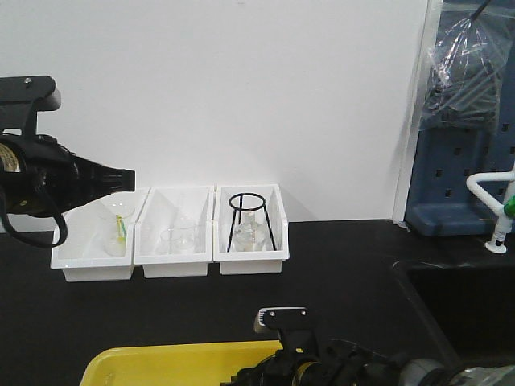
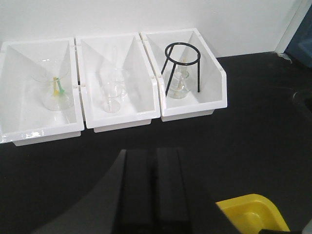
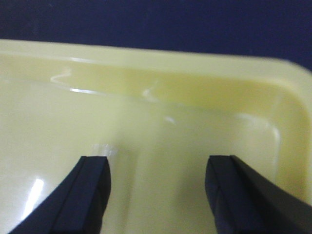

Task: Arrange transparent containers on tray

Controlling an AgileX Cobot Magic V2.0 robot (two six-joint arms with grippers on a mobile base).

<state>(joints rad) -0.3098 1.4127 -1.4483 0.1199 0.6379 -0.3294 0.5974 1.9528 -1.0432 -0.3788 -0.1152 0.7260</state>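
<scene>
Matte black desk point(image 1: 338, 265) runs to a plain white wall, where three glossy white plastic bins point(image 2: 117, 83) sit side by side holding squat clear beakers point(image 2: 111, 97) and a black wire ring stand point(image 2: 183, 66). Low at the front lies the tray point(image 1: 177, 363), smooth bright yellow plastic with rounded corners and a raised rim. Right claw point(image 3: 156, 190) hangs spread wide over it, gripping nothing. Left claw point(image 2: 156, 190) looks pressed together, empty. Slim test tubes cannot be made out.
</scene>
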